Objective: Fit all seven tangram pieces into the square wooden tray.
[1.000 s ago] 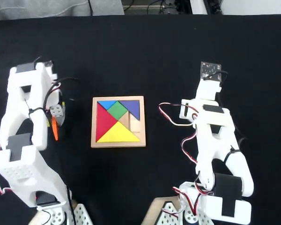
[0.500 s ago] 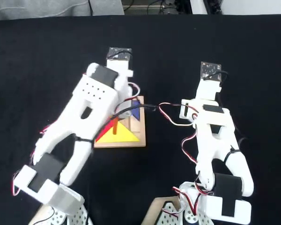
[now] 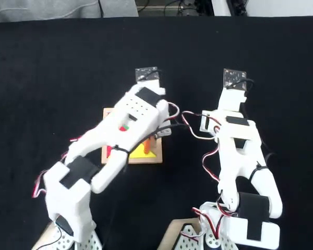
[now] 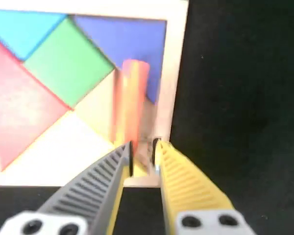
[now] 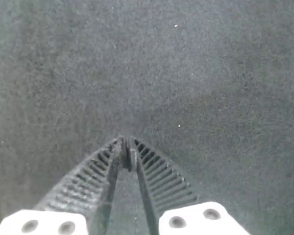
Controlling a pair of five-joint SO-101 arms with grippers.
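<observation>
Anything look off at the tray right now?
Yes. The orange piece stands on edge rather than flat. It is pinched by the left gripper over the bare gap just inside the tray rim. Nothing else stands out.

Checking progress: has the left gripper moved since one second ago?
Yes. The left gripper swung from the table left of the tray to over its right side, holding an orange piece.

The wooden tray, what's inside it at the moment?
The tray holds a light blue triangle, green square, dark blue triangle, red triangle and yellow triangle. The left gripper holds an orange piece on edge over a bare gap. From above, the left arm covers most of it.
</observation>
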